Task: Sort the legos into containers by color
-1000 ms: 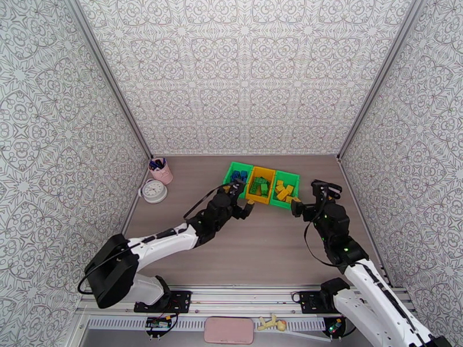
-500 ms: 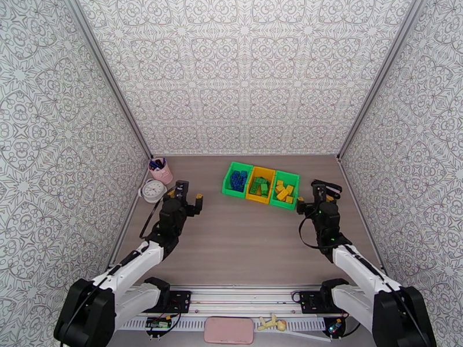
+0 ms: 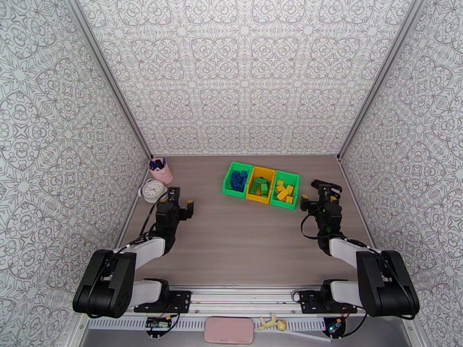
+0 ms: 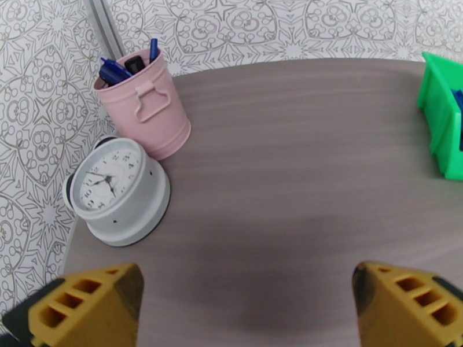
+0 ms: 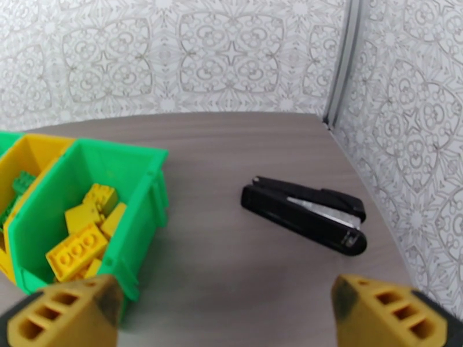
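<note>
The containers (image 3: 249,199) are three joined bins at the table's far middle. Blue legos (image 3: 237,180) lie in the left green bin, green legos (image 3: 261,185) in the yellow middle bin, and yellow legos (image 3: 283,191) in the right green bin. My left gripper (image 3: 181,201) stands open and empty well left of the bins, near the clock; in the left wrist view the left gripper (image 4: 246,290) hovers over bare table. My right gripper (image 3: 317,196) is open and empty just right of the bins. In the right wrist view the right gripper (image 5: 226,302) faces bare table between the green bin (image 5: 142,221) holding yellow legos (image 5: 78,250) and the stapler.
A pink pen cup (image 4: 147,108) and a white clock (image 4: 116,189) stand at the far left by the wall. A black stapler (image 5: 304,214) lies on the table right of the bins, close to the right wall. Patterned walls enclose the table on three sides.
The left arm has drawn back from the bins. The left gripper swung far left toward the clock; the right one pulled slightly right. Both stayed open.
</note>
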